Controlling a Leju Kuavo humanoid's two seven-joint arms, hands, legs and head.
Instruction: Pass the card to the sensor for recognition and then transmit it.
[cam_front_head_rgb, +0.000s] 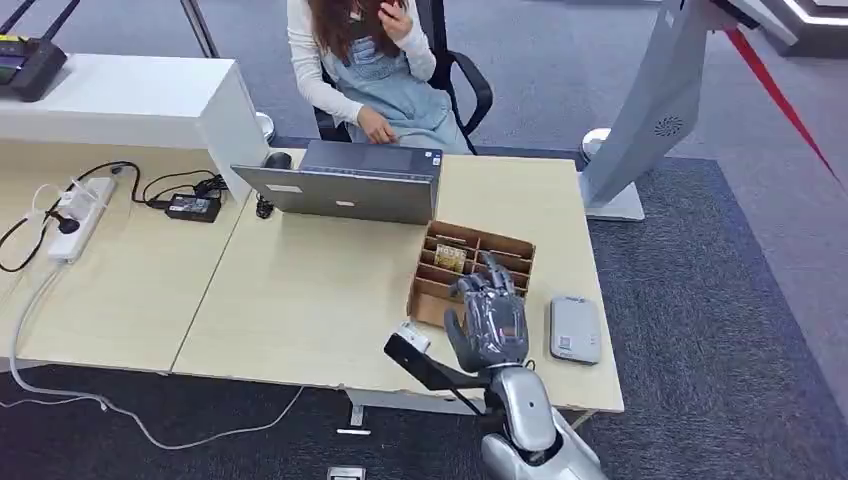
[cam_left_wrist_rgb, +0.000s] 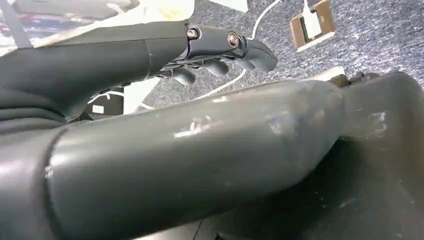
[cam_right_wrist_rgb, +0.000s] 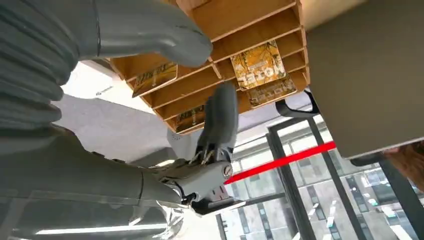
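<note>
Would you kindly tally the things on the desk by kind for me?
Laptop: 1
Card box: 1
Sensor: 1
Power strip: 1
Power adapter: 1
Mouse: 1
Total: 6

Pale matt wood-grain tabletop (cam_front_head_rgb: 300, 290); brown raw-looking wooden box (cam_front_head_rgb: 440, 292) with dividers; glossy printed yellow cards (cam_right_wrist_rgb: 257, 67); smooth grey plastic sensor (cam_front_head_rgb: 575, 329); matt grey laptop (cam_front_head_rgb: 345, 185); rough dark carpet (cam_front_head_rgb: 720, 330).

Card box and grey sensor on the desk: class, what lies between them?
In the head view, the right hand hovers over the front of the card box; between the box and the sensor is bare desk.
</note>
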